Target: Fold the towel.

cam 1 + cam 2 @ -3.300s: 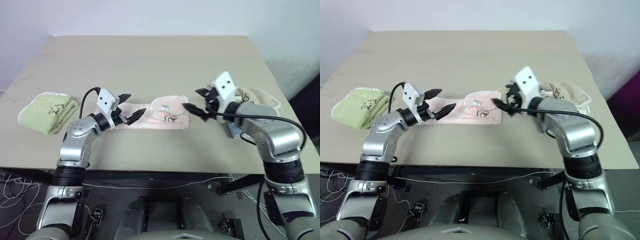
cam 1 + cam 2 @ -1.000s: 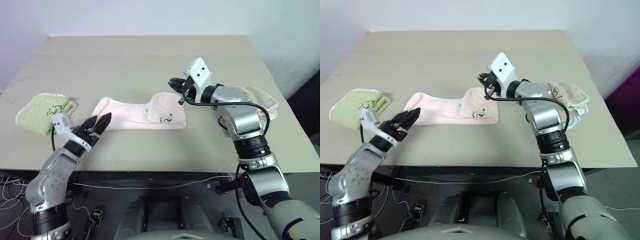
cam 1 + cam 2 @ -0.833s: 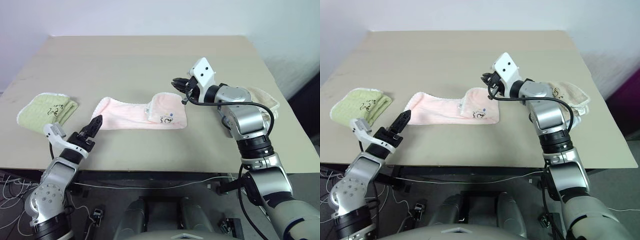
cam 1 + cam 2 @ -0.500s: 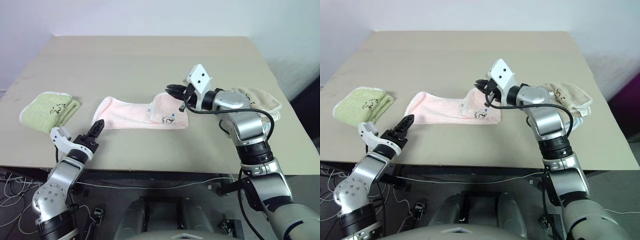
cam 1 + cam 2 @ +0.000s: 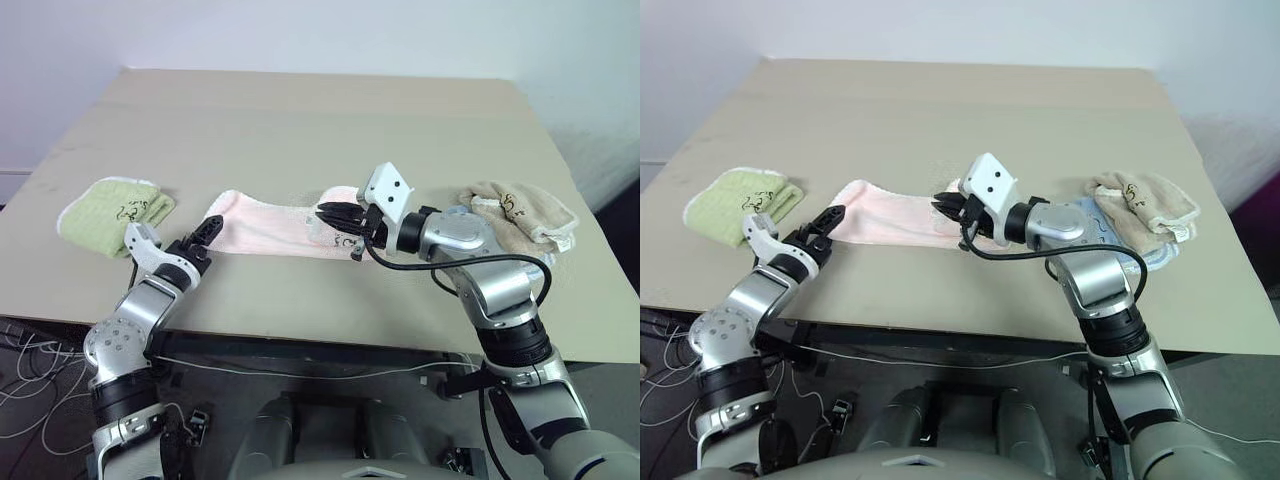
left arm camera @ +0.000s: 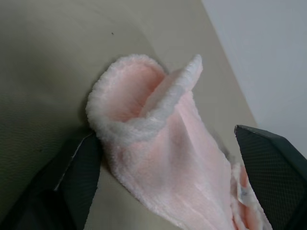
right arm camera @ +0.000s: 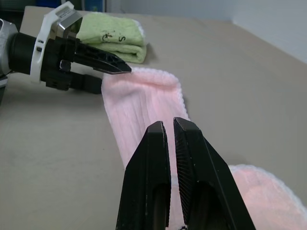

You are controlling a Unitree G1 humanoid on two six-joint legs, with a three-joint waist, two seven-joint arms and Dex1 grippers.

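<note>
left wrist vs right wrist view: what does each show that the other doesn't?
Left wrist alone: the pink towel's rounded end up close, lying between the left pincer's spread fingers, its whitish hem curled up. Right wrist alone: the right pincer shut above the towel's right end, the green towel behind, and the left pincer seen from outside at the towel's other end. Both: the pink towel lying on the tan table.

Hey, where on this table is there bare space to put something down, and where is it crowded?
The far half of the table, beyond all three towels, is bare. The near strip in front of the pink towel is narrower. It is crowded mid-table: the left gripper at the pink towel's left end, the right gripper over its right end, between the green towel and the tan towel.
</note>
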